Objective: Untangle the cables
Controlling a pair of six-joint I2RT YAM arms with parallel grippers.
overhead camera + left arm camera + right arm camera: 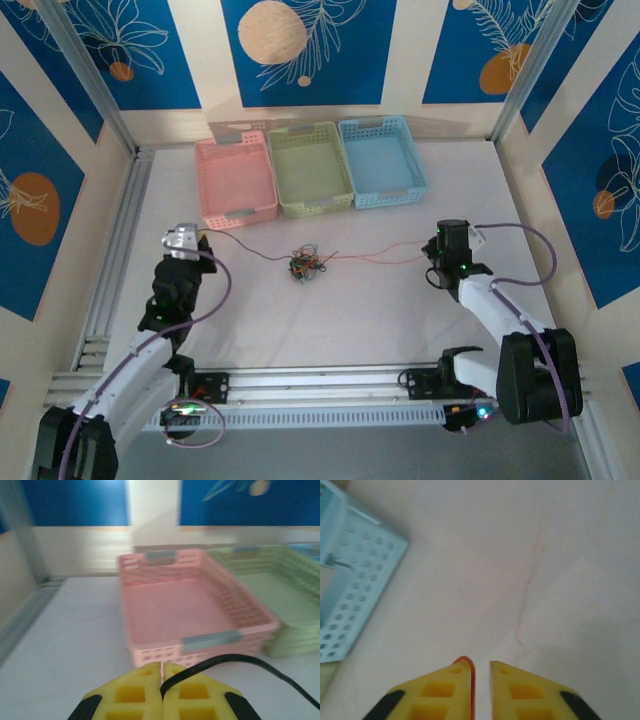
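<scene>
Top external: cables clump central, strands stretched left-right.

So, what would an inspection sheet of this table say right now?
Surface: white table.
Job's things: cable clump mid-table; black wire runs left from it, red wire right.
Clutter: pink basket, green basket, blue basket, empty, in a row at the far edge.
Grippers: left gripper shut on the black wire; right gripper slightly open, red wire against one finger.
Cables: lavender arm cables loop along both arms.
Surroundings: blue patterned wall panels.
</scene>
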